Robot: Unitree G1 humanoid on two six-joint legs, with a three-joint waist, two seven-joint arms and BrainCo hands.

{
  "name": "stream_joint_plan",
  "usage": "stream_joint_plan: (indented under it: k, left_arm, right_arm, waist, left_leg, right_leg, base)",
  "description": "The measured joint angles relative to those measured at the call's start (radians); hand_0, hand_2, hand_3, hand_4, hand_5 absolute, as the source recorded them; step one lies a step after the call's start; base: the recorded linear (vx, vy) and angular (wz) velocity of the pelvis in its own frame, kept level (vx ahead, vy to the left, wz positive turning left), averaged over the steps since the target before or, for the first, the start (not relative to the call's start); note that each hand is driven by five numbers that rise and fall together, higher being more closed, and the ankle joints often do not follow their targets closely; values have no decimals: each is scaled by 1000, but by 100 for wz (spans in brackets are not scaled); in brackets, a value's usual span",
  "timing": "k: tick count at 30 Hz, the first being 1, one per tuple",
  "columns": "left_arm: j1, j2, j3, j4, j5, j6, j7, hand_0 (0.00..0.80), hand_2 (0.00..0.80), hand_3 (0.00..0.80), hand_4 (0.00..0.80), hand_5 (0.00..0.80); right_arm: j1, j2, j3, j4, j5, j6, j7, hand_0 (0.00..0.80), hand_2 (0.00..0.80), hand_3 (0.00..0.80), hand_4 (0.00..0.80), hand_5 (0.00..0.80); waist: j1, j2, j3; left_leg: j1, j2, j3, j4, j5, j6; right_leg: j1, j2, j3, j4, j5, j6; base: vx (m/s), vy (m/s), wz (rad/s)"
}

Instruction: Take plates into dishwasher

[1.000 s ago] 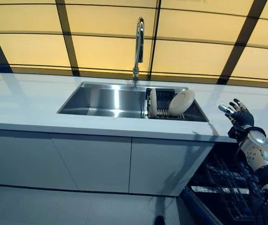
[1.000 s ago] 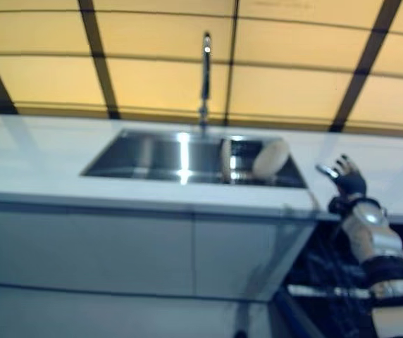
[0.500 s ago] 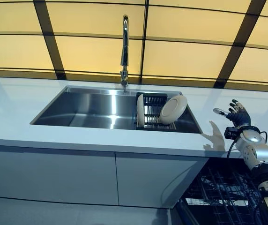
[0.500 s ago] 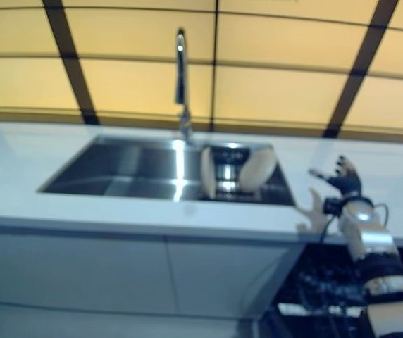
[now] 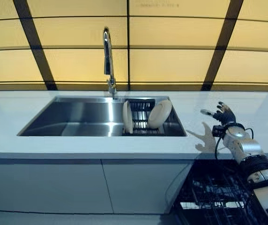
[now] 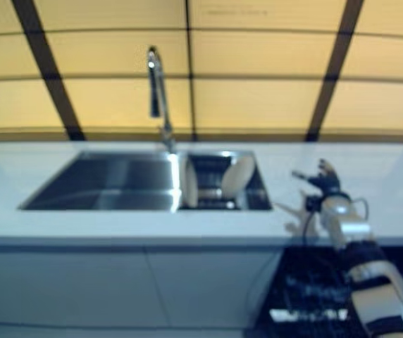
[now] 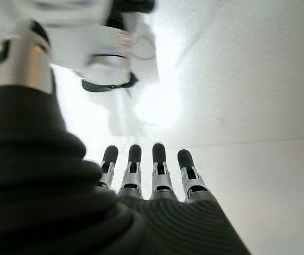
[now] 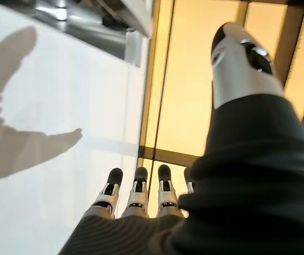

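Shifted across the head views since a second ago, the whole scene now sits further left and lower, a sign that the camera has swung right rather than that anything on the table (image 5: pixel 40 145) has moved; the right hand (image 5: pixel 224 115) has stayed raised over the white surface to the right of the sink (image 5: pixel 78 119), its fingers (image 8: pixel 136 194) straight and spread, grasping nothing, its shadow cast on the table beside it. Two plates (image 5: pixel 160 114) stand in a dark rack (image 5: pixel 141 112) at the right end of the steel sink: one cream plate leans tilted against the rack's right side, while the other plate (image 5: pixel 127 117) stands nearly upright on edge at the rack's left side. A tall chrome faucet (image 5: pixel 108 56) rises behind the sink, before a wall of amber panels (image 5: pixel 171 65) split by dark frames. Below the table's right part, the open dishwasher (image 5: pixel 209 197) shows its dark wire racks, well apart from the plates. The left hand (image 7: pixel 152 180) shows only in its own wrist view, fingers straight and released, empty, against a bright white surface.
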Motion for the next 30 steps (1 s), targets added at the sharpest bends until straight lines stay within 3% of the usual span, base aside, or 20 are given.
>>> stream_joint_plan:
  k: [2,4,5,9,14,22,25,28,29,30]
  left_arm:
    - [-5,8,0,-1,-1,1,1,0,0,0,0,0]
    - [-11,9,-4,-17,-1,3,1,0,0,0,0,0]
    - [-11,12,-7,-27,-2,2,2,0,0,0,0,0]
    - [-48,40,-23,-51,-21,1,2,0,0,0,0,0]
    - [-68,52,-24,-56,-29,4,1,0,0,0,0,0]
    - [-37,50,-24,-55,-31,19,-1,0,0,0,0,0]
    - [-43,50,-44,-56,-30,18,-3,0,0,0,0,0]
    - [-42,53,-44,-61,-29,18,-3,0,0,0,0,0]
    - [-40,64,-44,-59,-30,18,-4,0,0,0,0,0]
    - [-41,69,-44,-58,-29,19,-4,0,0,0,0,0]
  right_arm:
    - [1,-6,-15,-2,7,11,34,0,0,0,0,0]
    - [7,-40,-21,-9,7,17,73,0,0,0,0,0]
    - [9,-50,-28,-5,7,20,85,0,0,0,0,0]
    - [9,-61,-54,-3,12,29,114,0,0,0,0,0]
    - [5,-57,-52,-2,12,29,124,0,0,0,0,0]
    - [-10,-56,-49,4,28,39,169,0,0,0,0,0]
    - [-13,-57,-49,16,38,51,189,0,0,0,0,0]
    - [-8,-48,-35,16,53,52,198,0,0,0,0,0]
    - [-4,-44,-31,4,55,52,198,0,0,0,0,0]
    - [-4,-43,-30,-4,55,52,198,0,0,0,0,0]
  waist:
    - [-3,-15,-12]
    - [-23,-3,-30]
    - [-33,0,-37]
    - [-34,-10,-43]
    - [0,-15,-41]
    - [13,-47,-23]
    - [20,-50,-21]
    - [10,-19,-2]
    - [-4,-18,5]
    - [-8,-19,6]
  left_leg:
    - [18,-12,23,-13,3,5]
    - [51,-22,27,-26,5,16]
    - [70,-36,26,-59,28,59]
    - [105,-89,16,-118,41,91]
    - [105,-103,2,-135,39,98]
    - [104,-106,3,-141,33,99]
    - [103,-108,11,-141,24,109]
    - [131,-75,18,-165,31,120]
    - [141,-77,1,-163,30,126]
    - [142,-78,0,-162,28,126]
  right_leg:
    - [13,-17,-8,-23,7,14]
    - [23,-26,-29,-42,3,44]
    - [20,-34,-27,-28,-9,67]
    - [19,-82,-19,-10,-34,113]
    - [23,-91,1,-20,-42,123]
    - [28,-92,4,-28,-43,124]
    - [-8,-99,11,38,-65,134]
    - [-122,-93,4,282,-92,167]
    - [-163,-112,1,348,-123,176]
    - [-172,-118,-2,341,-131,179]
  base:
    - [121,143,-37]
    - [94,102,-4]
    - [56,66,10]
    - [33,69,18]
    - [24,70,16]
    - [51,82,1]
    - [28,87,-11]
    - [128,-2,-13]
    - [144,-68,4]
    - [66,-63,8]
